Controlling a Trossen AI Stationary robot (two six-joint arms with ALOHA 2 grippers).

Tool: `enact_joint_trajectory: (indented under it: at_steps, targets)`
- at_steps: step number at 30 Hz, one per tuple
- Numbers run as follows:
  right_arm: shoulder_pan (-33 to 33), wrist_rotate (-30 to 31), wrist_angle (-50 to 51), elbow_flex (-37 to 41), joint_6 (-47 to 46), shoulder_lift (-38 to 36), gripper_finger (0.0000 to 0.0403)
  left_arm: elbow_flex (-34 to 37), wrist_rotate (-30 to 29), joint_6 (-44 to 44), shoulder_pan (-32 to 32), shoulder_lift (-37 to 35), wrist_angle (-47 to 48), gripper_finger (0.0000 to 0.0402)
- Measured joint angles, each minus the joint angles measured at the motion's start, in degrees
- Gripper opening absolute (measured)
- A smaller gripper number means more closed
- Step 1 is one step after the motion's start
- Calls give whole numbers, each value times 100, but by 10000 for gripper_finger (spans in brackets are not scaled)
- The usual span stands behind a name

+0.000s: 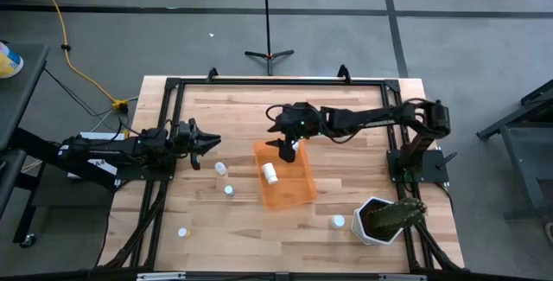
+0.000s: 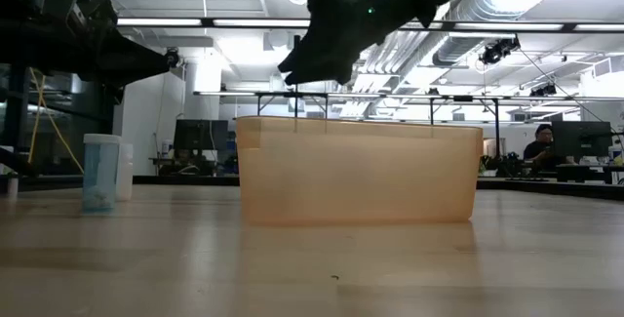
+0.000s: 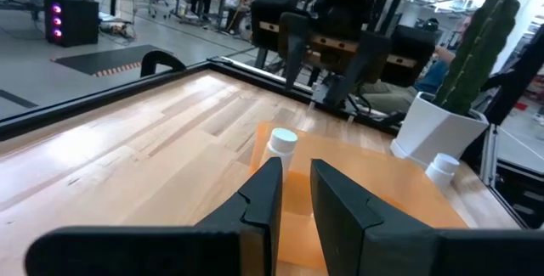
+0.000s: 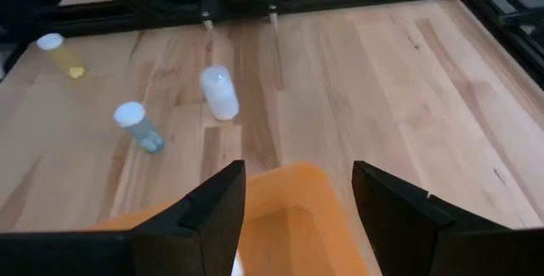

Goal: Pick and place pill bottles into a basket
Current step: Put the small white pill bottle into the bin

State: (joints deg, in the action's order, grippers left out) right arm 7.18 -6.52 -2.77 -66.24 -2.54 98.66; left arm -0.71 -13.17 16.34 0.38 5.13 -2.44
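The orange basket (image 1: 289, 186) stands mid-table, and it also shows in the low view (image 2: 356, 171). Two white pill bottles are inside it. Two bottles (image 1: 221, 169) (image 1: 229, 191) stand on the table left of the basket, one (image 1: 183, 232) stands near the front left, and one (image 1: 337, 222) stands beside the pot. My right gripper (image 1: 288, 150) (image 4: 297, 195) hangs open and empty above the basket's far end. My left gripper (image 1: 207, 143) (image 3: 294, 183) waits at the table's left, a narrow gap between its fingers, holding nothing.
A white pot with a green cactus (image 1: 380, 220) stands at the front right, right of the basket. A black frame rail (image 1: 276, 80) runs round the table. Bare wood lies along the far side and in front of the basket.
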Motion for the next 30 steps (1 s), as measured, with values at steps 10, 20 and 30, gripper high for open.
enact_joint_trajectory:
  at_steps: [10, 20, 30]
  targets:
    - [-309, 800, 297, 0, -116, -42, 204, 1, 625, -560, -2, 2, 85, 102]
    - [-550, 1431, 427, 0, -298, -42, 204, 0, 1808, -715, -2, 132, 154, 215]
    - [-696, 2672, 848, 170, -120, -197, 204, 0, 2016, -706, -4, 1271, 129, 310]
